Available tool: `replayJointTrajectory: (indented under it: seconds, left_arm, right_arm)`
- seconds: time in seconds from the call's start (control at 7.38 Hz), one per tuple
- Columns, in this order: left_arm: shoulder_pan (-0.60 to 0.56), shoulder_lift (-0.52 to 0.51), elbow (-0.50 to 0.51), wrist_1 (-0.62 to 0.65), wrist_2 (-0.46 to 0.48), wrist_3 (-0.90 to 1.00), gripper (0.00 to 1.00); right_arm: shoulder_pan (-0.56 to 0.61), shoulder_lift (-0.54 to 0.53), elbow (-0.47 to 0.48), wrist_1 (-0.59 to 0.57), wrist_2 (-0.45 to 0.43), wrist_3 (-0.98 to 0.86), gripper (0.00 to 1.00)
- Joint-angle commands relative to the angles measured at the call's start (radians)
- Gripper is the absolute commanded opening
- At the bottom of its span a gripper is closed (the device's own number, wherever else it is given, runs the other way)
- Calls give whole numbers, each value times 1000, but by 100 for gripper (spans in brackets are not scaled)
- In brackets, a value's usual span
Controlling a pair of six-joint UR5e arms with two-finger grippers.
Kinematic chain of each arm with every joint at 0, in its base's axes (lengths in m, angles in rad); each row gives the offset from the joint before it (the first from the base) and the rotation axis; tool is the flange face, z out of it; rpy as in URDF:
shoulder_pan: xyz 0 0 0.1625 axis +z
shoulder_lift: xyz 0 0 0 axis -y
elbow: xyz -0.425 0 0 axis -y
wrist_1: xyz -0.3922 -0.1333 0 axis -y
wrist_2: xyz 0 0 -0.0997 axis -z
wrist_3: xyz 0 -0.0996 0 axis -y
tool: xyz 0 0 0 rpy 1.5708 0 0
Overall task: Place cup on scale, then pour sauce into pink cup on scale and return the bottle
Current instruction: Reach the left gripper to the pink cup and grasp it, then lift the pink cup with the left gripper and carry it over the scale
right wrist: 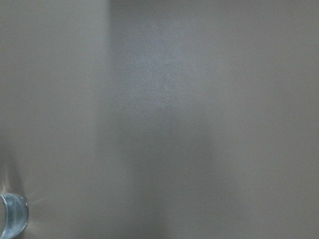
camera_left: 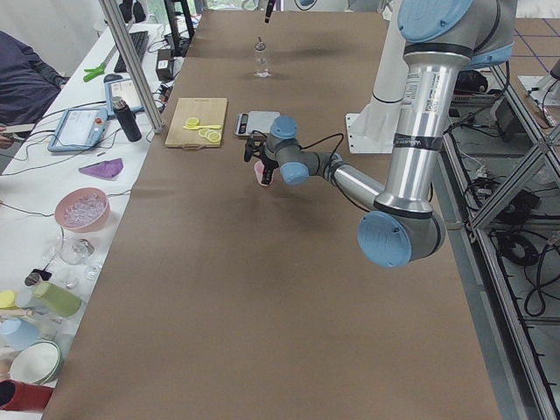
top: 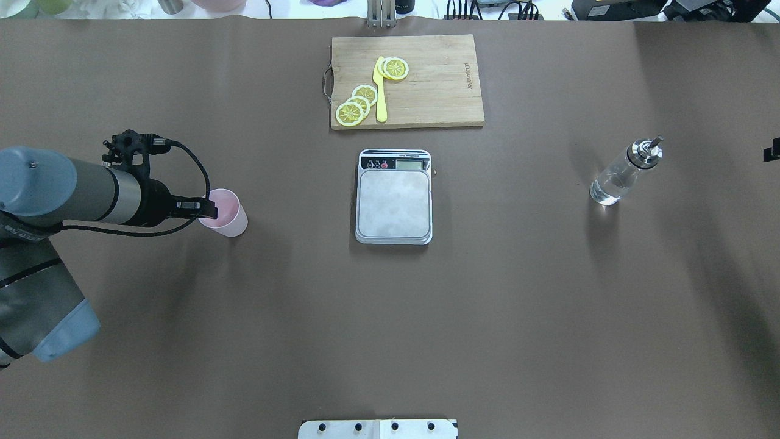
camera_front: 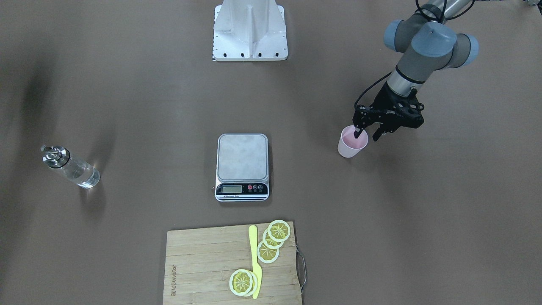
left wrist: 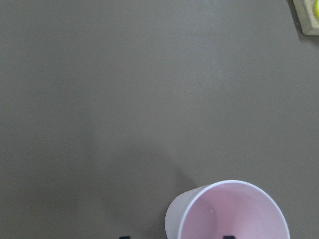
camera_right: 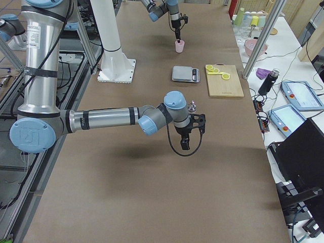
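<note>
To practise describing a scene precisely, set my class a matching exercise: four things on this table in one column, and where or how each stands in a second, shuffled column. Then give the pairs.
Things:
1 cup
2 scale
3 bottle
4 yellow knife

States:
A lies on the wooden board
B platform bare
C one finger of the left gripper inside it
D stands alone on the robot's right side

Pairs: 1-C, 2-B, 3-D, 4-A
</note>
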Motion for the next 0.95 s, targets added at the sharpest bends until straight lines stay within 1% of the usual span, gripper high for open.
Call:
replayJointTrajectory:
  seconds: [0.0, 0.41, 0.54, 0.68, 0.81]
  left_arm:
    - [1, -2, -4, 0, 0, 1, 0]
    - [-25, -8, -7, 3, 0, 1, 0]
    - [-47, -67, -7, 61, -1, 1, 0]
    - [-48, -153, -7, 148, 0, -7, 0]
    - [-45, -240, -7, 269, 2, -11, 0]
  right_arm:
    - [1, 0, 0, 0, 0, 1, 100]
    - [0, 0, -1, 0, -2, -1, 100]
    - [0, -2, -1, 0, -2, -1, 100]
    - [0, -8, 0, 2, 0, -1, 100]
    - [0, -11, 0, 3, 0, -1, 100]
